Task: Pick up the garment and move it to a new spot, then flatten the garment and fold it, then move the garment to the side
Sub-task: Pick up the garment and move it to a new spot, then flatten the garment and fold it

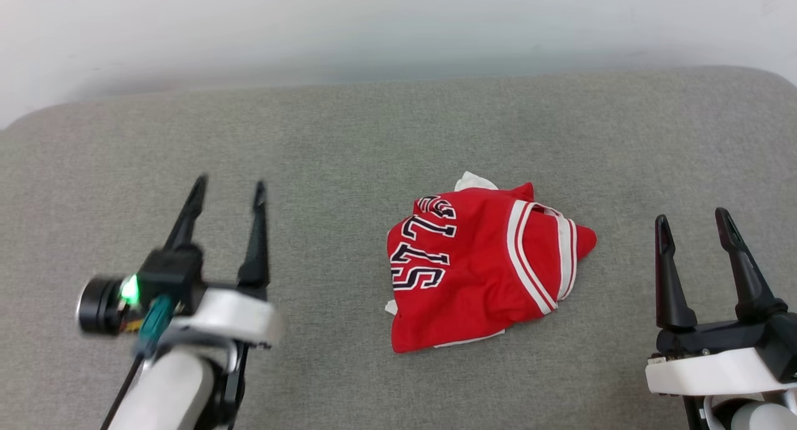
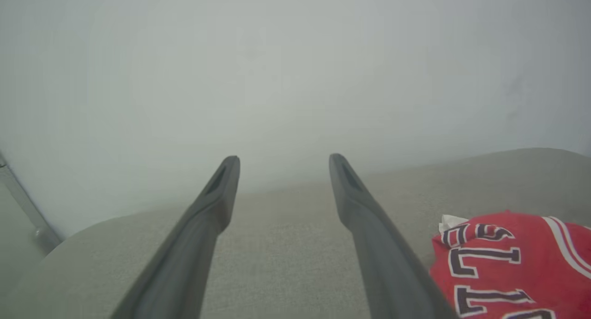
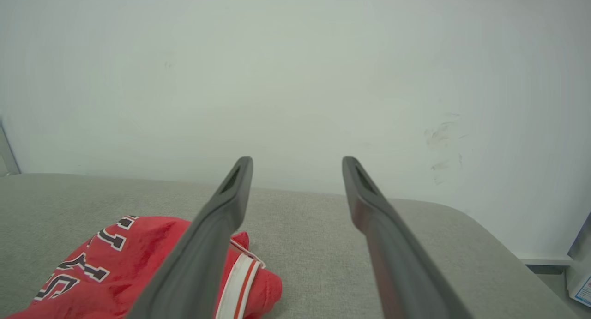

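Cloth like this is soft and light, so the garment will likely flop, bend and slip if it is picked up by just one spot. It lies in a bumpy red heap near the middle of the tabletop, a bit toward the right edge, with nothing touching it. The red cloth looks smooth and a little shiny, with black letters edged in white. Some white inside peeks out on the sides facing the far edge and the near edge. The striped trim looks thicker, so I think that band, or a loose corner, is a good place to pinch. The tabletop is covered in rough grey cloth and has round corners. The left gripper and the right gripper hang on either side, jaws spread wide and holding nothing.
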Available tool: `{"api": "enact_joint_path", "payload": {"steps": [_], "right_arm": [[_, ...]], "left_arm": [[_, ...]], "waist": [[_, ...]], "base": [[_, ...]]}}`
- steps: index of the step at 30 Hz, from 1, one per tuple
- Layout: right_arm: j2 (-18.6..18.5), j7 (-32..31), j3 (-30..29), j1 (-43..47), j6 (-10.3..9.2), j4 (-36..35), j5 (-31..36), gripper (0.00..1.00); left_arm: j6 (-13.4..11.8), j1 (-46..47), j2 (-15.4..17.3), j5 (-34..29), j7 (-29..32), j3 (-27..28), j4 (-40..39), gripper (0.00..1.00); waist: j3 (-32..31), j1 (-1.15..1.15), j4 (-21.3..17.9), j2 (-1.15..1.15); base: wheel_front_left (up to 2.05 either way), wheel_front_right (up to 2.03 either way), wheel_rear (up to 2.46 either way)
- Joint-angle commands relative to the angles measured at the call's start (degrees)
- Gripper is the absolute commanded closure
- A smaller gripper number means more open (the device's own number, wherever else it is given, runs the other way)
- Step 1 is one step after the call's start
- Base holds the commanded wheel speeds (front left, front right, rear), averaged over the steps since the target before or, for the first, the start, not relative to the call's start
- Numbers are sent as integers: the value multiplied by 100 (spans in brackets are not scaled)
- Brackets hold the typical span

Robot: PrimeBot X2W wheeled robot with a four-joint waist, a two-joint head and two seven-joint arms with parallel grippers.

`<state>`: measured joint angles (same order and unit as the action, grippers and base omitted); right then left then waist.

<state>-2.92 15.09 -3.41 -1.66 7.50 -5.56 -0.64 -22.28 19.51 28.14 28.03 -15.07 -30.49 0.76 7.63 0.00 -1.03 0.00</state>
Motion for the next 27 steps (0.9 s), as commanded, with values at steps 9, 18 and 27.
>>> {"api": "enact_joint_path", "payload": {"steps": [9, 18, 27], "right_arm": [[7, 11, 9, 198, -2, 214, -276, 0], [6, 12, 138, 533, -2, 394, -490, 0], [6, 12, 187, 812, -2, 460, -647, 0]], "left_arm": [[240, -1563, -827, -944, -14, 1388, -278, 0], [865, -2267, -1522, -1479, -15, 2037, -141, 0], [1448, -2557, -1993, -1869, -15, 2543, -211, 0]], "waist": [[-227, 0, 51, 0], [-562, 0, 7, 0], [-757, 0, 39, 0]], "base": [[0, 0, 0], [0, 0, 0], [0, 0, 0]]}}
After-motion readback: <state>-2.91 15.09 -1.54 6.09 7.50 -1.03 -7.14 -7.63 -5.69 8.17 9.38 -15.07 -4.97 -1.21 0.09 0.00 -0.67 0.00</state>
